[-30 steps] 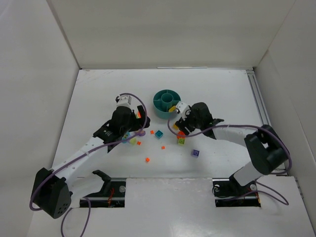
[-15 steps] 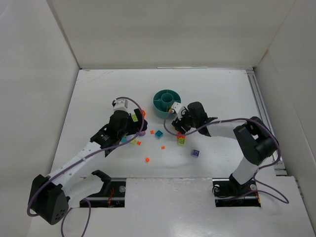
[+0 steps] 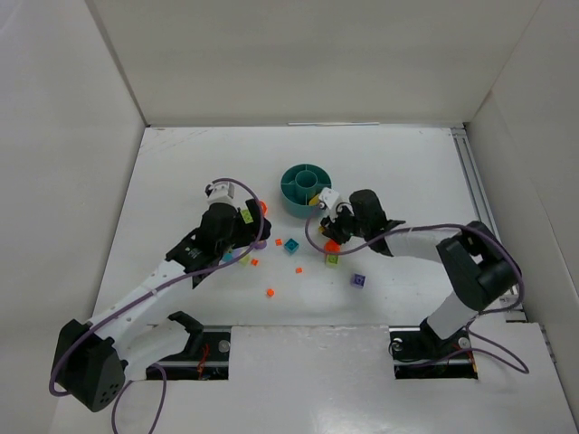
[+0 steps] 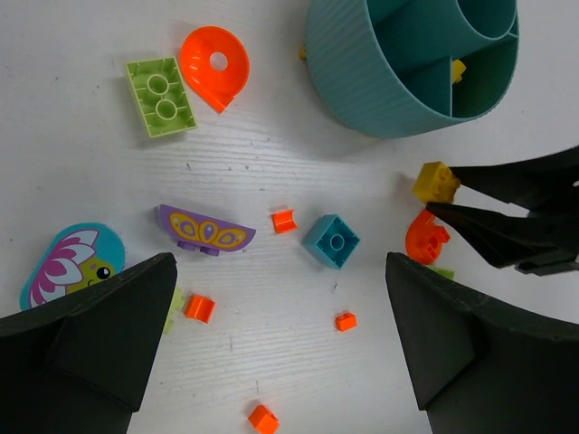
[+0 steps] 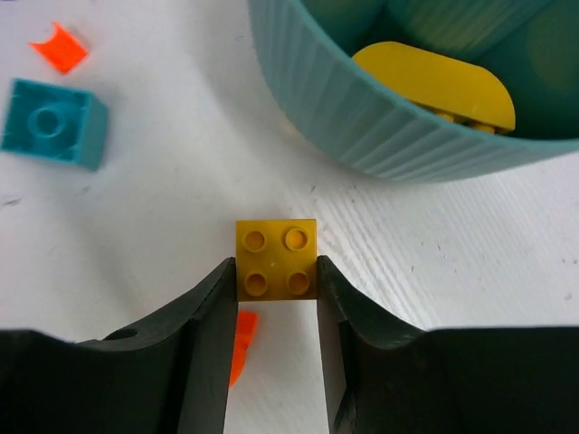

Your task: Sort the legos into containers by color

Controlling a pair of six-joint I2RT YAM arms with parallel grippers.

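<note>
Right end effector (image 5: pixel 276 271) — clenched on yellow brick (image 5: pixel 276 249), fingers pressing both sides, studs up. Brick located just outside ribbed wall of teal dish (image 5: pixel 362 117); whether lifted off desk (image 5: pixel 163 208) cannot be told. Yellow curved piece (image 5: pixel 434 81) lies in dish compartment nearest brick. Left end effector (image 4: pixel 280 262) — released, fingers wide apart, above loose teal brick (image 4: pixel 331 240), purple piece (image 4: pixel 204 231), small orange bits (image 4: pixel 284 220).

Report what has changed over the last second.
The right gripper closed its fingers onto the yellow brick beside the dish. The left arm shifted slightly leftward, and the left gripper stayed open. The dish, teal brick and purple brick stayed put.
</note>
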